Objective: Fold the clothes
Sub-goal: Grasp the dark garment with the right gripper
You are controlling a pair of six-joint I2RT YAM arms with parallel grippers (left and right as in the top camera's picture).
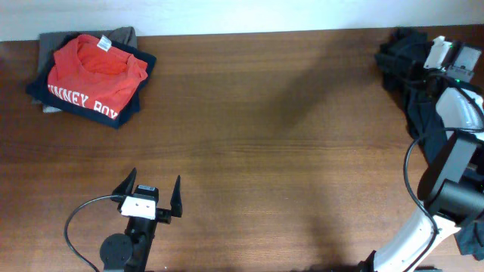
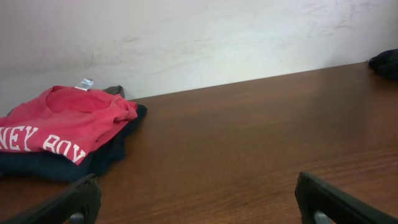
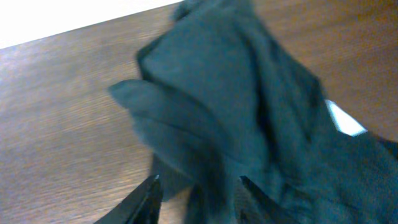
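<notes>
- Table (image 1: 249, 143): middle bare; drag garment there before folding.
- Dark garment (image 3: 249, 124) crumpled at far right corner; folded stack (image 1: 94, 72) far left.
- Right gripper (image 3: 196, 190): fingers apart over cloth, nothing pinched; take 1 edge only.
- Left gripper (image 1: 150, 198): spread wide, empty, idle.

Overhead looks straight down on whole surface (image 1: 249, 151). Left wrist view low, facing folded pile (image 2: 59, 134), shared with overhead. Right wrist close over dark garment (image 3: 249, 112).

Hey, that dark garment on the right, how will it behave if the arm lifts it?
The dark garment lies crumpled in soft folds, so it will probably hang limp and drape. It looks like thin cloth, likely light. Its layers overlap, so a pinch by the right gripper may catch several at once.
</notes>
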